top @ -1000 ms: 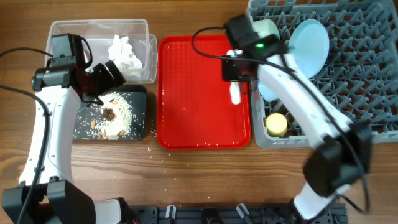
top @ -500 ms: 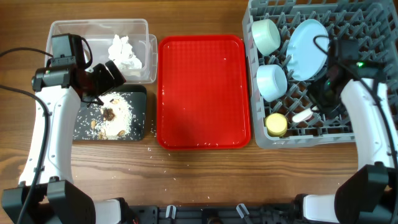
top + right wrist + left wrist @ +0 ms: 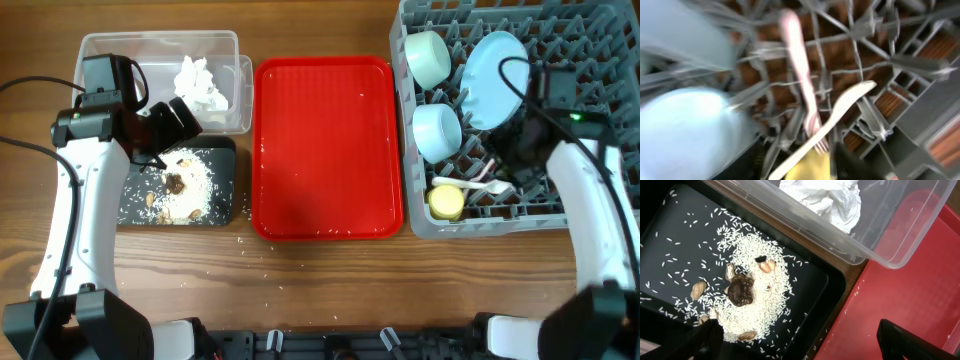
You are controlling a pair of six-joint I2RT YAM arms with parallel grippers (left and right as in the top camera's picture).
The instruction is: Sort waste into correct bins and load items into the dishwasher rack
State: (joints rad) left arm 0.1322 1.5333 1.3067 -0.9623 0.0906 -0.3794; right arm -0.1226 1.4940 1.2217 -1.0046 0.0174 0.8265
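Note:
The grey dishwasher rack (image 3: 590, 110) at the right holds a pale green bowl (image 3: 428, 57), a light blue bowl (image 3: 437, 130), a light blue plate (image 3: 497, 65) and a yellow cup (image 3: 445, 203). A pale pink fork (image 3: 797, 65) and white knife lie crossed on the rack's lattice beside the cup (image 3: 810, 167). My right gripper (image 3: 507, 162) hovers just above them, open and empty, though its wrist view is blurred. My left gripper (image 3: 800, 345) is open and empty over the black tray (image 3: 670, 210) of rice scraps (image 3: 755, 305). The napkin (image 3: 200, 85) lies in the clear box (image 3: 120, 48). The red wrapper is out of view.
A flat red serving tray (image 3: 328, 145) lies between the bins and the rack, with nothing on it. A few rice grains (image 3: 255, 255) are scattered on the wooden table in front of the black tray.
My right arm swung from the red tray to the rack with a white utensil. The fork and knife now lie in the rack by the yellow cup. The left arm has not moved.

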